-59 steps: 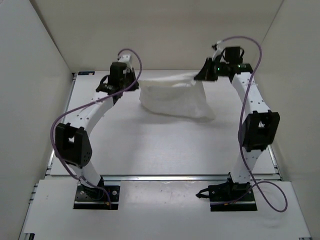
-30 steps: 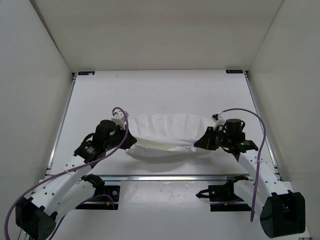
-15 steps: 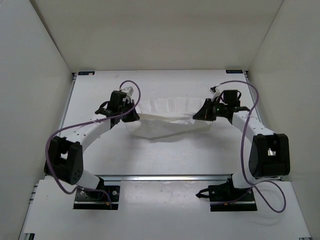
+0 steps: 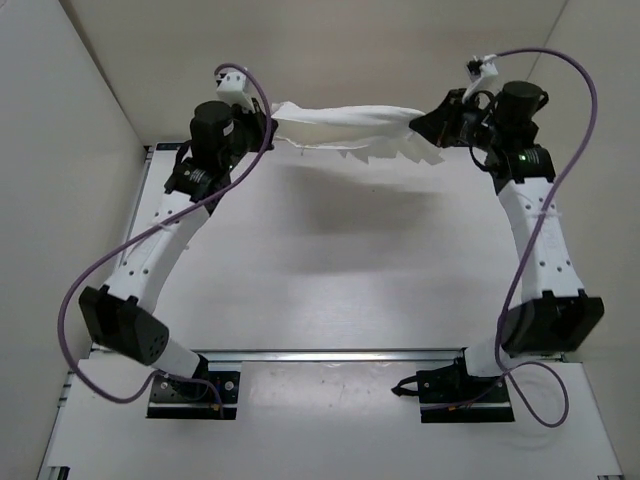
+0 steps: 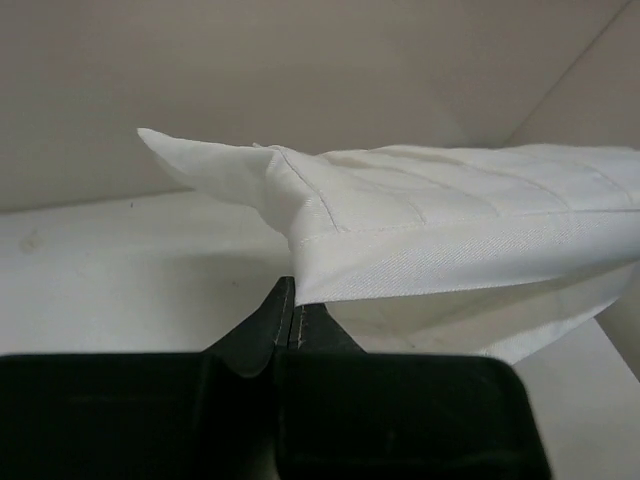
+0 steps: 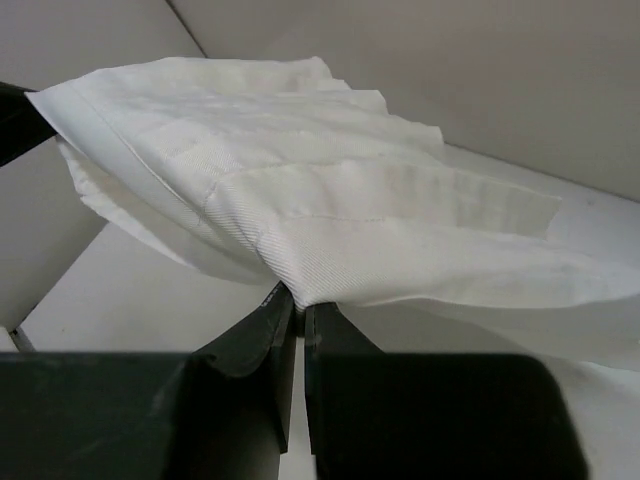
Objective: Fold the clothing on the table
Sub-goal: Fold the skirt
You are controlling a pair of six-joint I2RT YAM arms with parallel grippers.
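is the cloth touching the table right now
Apart. The top view shows the cloth stretched in the air between both tools, its shadow lying separately on the bare table below.

Soft, even light fills the white enclosure from above, without glare. A faint, diffuse shadow lies on the tabletop (image 4: 330,250) under the raised clothing (image 4: 345,122). The top view is sharp. In both wrist views the cloth weave reads crisply, while the black end effector bodies at the bottom are dark and featureless.
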